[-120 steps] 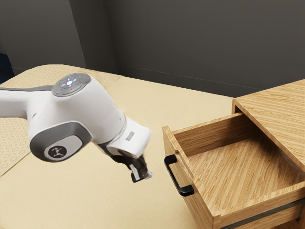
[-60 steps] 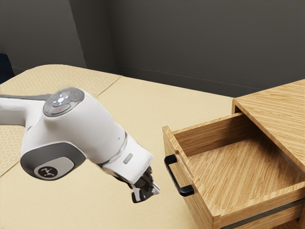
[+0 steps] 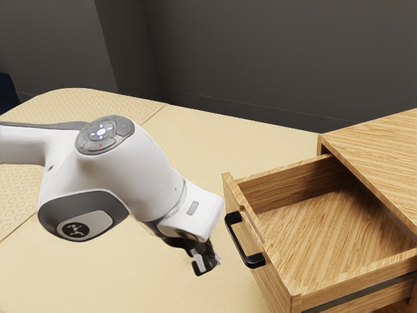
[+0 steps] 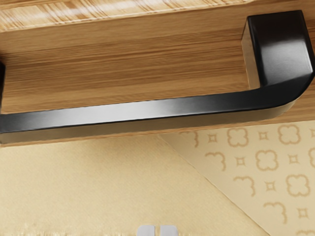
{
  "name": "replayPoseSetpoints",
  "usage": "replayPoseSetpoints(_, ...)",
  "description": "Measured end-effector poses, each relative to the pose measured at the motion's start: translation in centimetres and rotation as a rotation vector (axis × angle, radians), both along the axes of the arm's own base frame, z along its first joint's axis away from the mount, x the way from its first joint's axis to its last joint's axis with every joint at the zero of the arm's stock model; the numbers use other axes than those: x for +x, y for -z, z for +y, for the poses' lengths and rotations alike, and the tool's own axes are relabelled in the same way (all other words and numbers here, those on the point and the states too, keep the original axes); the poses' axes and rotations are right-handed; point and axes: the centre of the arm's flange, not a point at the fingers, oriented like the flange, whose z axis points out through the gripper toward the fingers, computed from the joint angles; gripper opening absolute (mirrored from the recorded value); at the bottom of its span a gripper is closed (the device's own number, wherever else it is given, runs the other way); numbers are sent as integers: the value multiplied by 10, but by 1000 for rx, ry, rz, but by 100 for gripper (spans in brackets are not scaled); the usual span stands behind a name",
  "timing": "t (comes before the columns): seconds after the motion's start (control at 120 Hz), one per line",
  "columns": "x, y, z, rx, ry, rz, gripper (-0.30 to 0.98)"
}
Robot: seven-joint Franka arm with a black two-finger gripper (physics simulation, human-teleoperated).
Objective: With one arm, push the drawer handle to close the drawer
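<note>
The drawer (image 3: 272, 282) stands open, pulled out from the wooden cabinet (image 3: 381, 147). Its black handle (image 3: 237, 241) is on the front, facing the arm. The gripper (image 3: 208, 266) is near the handle, apart from it, above the table (image 3: 150, 277), its two fingertips drawn together, nothing between them.

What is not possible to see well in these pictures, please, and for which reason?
- Drawer front: its lower part is cut off by the exterior view's lower edge.
- Cabinet: cut off by the exterior view's right edge.
- Handle: one end is cut off by the wrist view's edge.
- Dark blue thing: cut off by the exterior view's left edge, so unidentifiable.
</note>
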Motion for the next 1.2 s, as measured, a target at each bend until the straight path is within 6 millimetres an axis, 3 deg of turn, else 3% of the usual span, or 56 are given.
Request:
replayPoseSetpoints(0.325,17,-9,-15,7,-110,-4,-10)
replayPoseSetpoints(0.467,25,-2,-23,21,-138,12,-10)
replayPoseSetpoints(0.792,46,-5,-41,28,-145,9,-10)
replayPoseSetpoints(1.2,82,-3,-77,39,-119,-3,-10)
